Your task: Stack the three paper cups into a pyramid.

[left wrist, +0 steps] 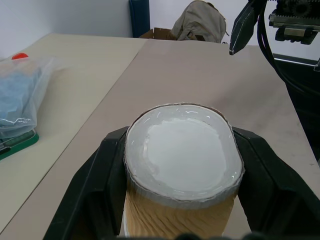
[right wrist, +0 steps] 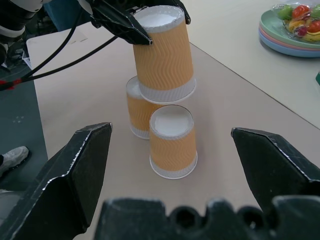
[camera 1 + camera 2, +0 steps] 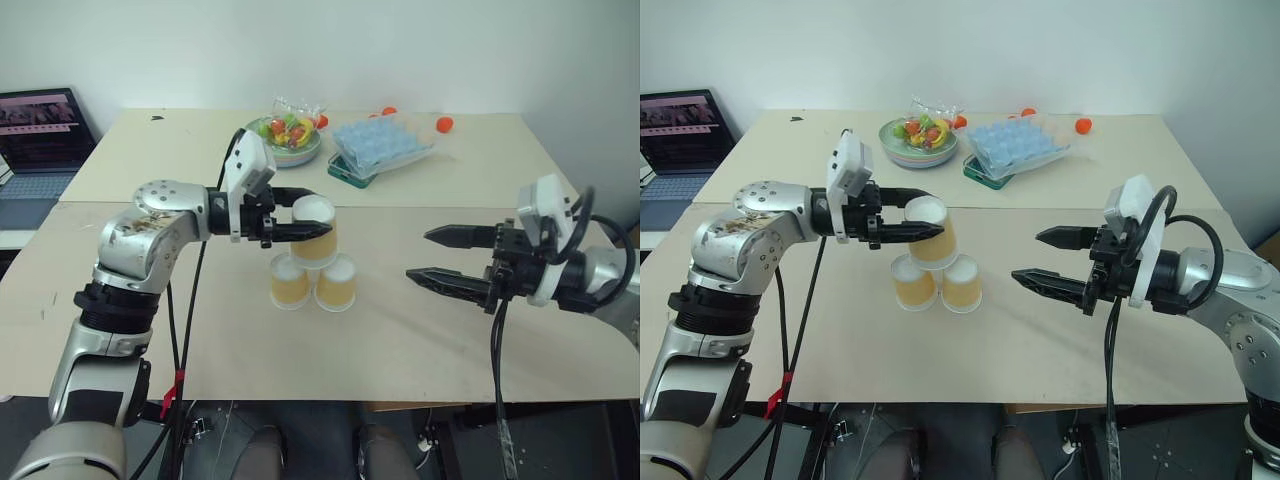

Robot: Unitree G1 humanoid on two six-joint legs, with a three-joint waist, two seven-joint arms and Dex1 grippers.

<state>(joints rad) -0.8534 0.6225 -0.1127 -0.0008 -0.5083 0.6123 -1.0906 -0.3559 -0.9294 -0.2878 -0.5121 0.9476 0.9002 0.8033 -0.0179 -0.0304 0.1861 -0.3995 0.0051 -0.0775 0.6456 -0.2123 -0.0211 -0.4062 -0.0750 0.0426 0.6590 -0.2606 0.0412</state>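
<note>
The top cup (image 3: 314,232) sat upside down over two upturned cups (image 3: 313,283) on the table (image 3: 420,330), pinched by the left gripper (image 3: 308,214); off to the side, the right gripper (image 3: 432,255) gaped wide and empty.

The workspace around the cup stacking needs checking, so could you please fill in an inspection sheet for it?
Surface: pale table, bare in front of the cups.
Job's things: two base cups upside down, side by side; top cup upside down, tilted above them, whether it rests on them cannot be told.
Clutter: fruit bowl, blue tray, small orange balls at the far edge.
Grippers: left pincer shut on top cup; right pincer open, apart from the cups.
Cables: black cables hanging from both arms.
Surroundings: laptop at left; white wall.
</note>
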